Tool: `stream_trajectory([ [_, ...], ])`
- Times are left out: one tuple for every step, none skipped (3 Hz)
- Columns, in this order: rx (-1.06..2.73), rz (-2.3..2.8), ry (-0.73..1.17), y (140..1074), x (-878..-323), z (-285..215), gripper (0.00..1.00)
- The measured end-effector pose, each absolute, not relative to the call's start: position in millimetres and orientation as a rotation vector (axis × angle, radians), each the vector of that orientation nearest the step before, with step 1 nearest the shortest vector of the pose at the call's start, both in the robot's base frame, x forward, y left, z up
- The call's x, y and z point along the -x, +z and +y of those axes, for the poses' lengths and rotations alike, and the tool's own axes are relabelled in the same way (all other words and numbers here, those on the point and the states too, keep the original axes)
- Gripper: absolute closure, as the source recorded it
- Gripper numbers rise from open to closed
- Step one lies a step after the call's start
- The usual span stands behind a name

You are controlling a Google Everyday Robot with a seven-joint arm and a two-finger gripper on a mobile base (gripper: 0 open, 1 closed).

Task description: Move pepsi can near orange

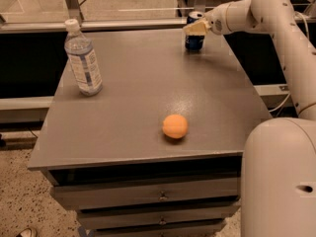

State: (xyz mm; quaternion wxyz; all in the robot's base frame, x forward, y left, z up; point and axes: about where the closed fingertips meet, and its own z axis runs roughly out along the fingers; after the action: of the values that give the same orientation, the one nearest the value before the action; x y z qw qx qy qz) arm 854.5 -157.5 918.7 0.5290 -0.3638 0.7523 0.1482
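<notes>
The pepsi can (193, 41) stands upright on the grey table (133, 93) near its far right corner, dark blue with a silver top. My gripper (195, 28) reaches in from the right and sits against the can's upper part, covering some of it. The orange (175, 126) lies on the table near the front edge, well apart from the can and toward me.
A clear water bottle (83, 59) with a white cap stands at the table's left side. My white arm (269, 9) spans the right edge and my base (279, 177) fills the lower right. Drawers (148, 194) sit under the tabletop.
</notes>
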Motion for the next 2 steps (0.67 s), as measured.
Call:
stream_trajectory([
  [0.993, 1.736, 0.395, 953, -800, -163, 1.00],
  [1.112, 1.691, 0.454, 963, -742, -162, 1.00],
])
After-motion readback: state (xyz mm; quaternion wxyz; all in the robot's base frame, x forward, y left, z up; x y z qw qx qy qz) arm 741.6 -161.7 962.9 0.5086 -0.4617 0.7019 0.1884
